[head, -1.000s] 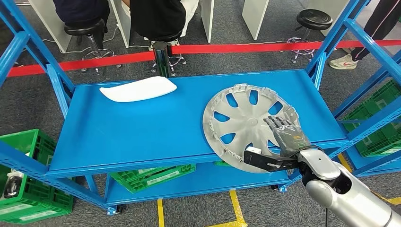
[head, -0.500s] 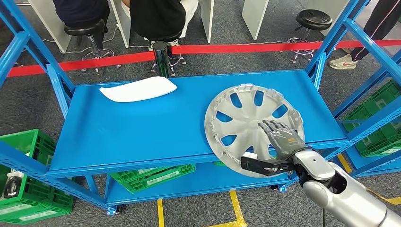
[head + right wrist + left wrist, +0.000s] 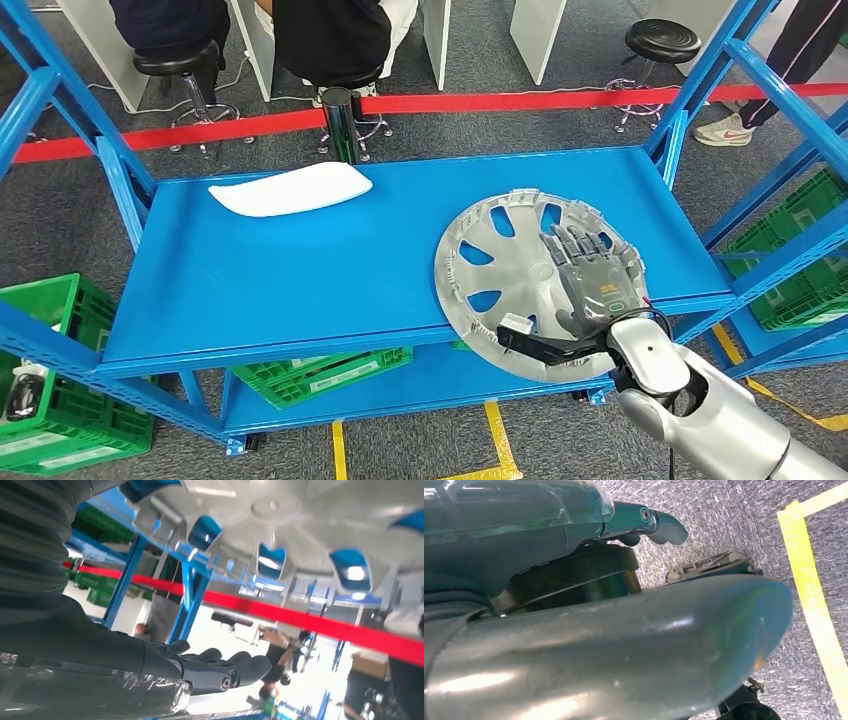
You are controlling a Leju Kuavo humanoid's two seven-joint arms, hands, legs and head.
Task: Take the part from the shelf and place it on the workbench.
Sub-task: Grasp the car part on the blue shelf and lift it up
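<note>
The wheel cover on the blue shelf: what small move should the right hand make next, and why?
Probably keep the hand open and move it away from the cover. The right hand hovers open above the wheel cover with the thumb over the rim that overhangs the front edge of the shelf. The cover rests on the shelf, and I have no grip on it.

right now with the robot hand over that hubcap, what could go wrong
The hubcap already hangs over the front edge of the blue shelf, so it could tip and drop to the floor. The right robot hand lies flat on top with the thumb under the rim; that hold looks loose and may slip. Lifting the hubcap could knock the blue upright.
</note>
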